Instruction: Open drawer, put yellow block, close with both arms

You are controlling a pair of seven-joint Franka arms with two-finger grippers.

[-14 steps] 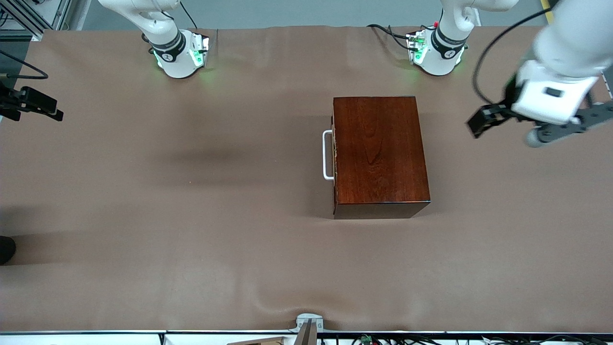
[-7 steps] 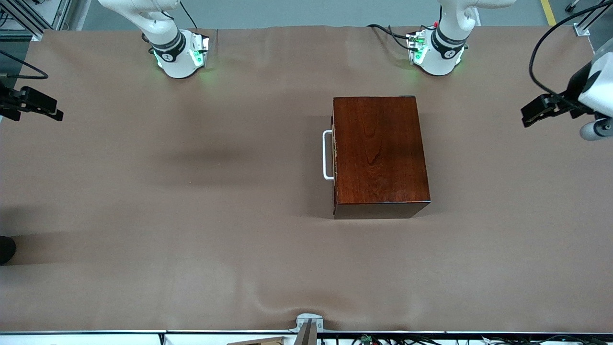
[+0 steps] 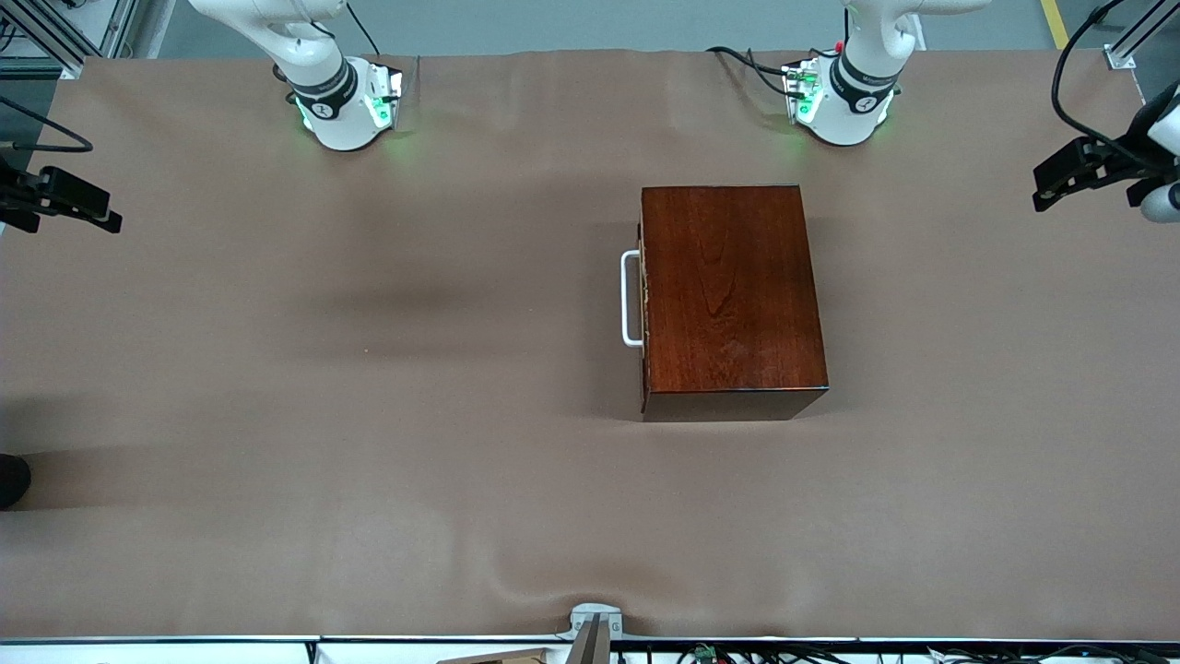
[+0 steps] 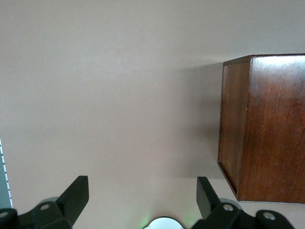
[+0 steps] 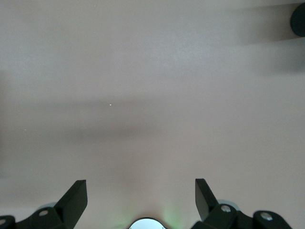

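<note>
The mahogany-coloured box [image 3: 728, 295] stands in the middle of the table. Its drawer is shut, and the white bar handle [image 3: 630, 298] faces the right arm's end of the table. The yellow block is out of view. My left gripper [image 4: 142, 195] is open and empty, up over the bare cloth at the left arm's end, with the box [image 4: 267, 129] off to one side of it. The left arm's wrist [image 3: 1097, 166] shows at the front view's edge. My right gripper [image 5: 141, 195] is open and empty over bare cloth at the right arm's end, where that arm waits.
The two green-lit arm bases [image 3: 346, 106] [image 3: 843, 101] stand along the table's edge farthest from the front camera. A dark round object [image 3: 11, 480] [image 5: 299, 19] sits at the right arm's end. A metal bracket [image 3: 595, 622] is at the edge nearest the camera.
The left arm has swung away from the box toward the left arm's end of the table, almost out of the front view. The box and the right arm have not moved.
</note>
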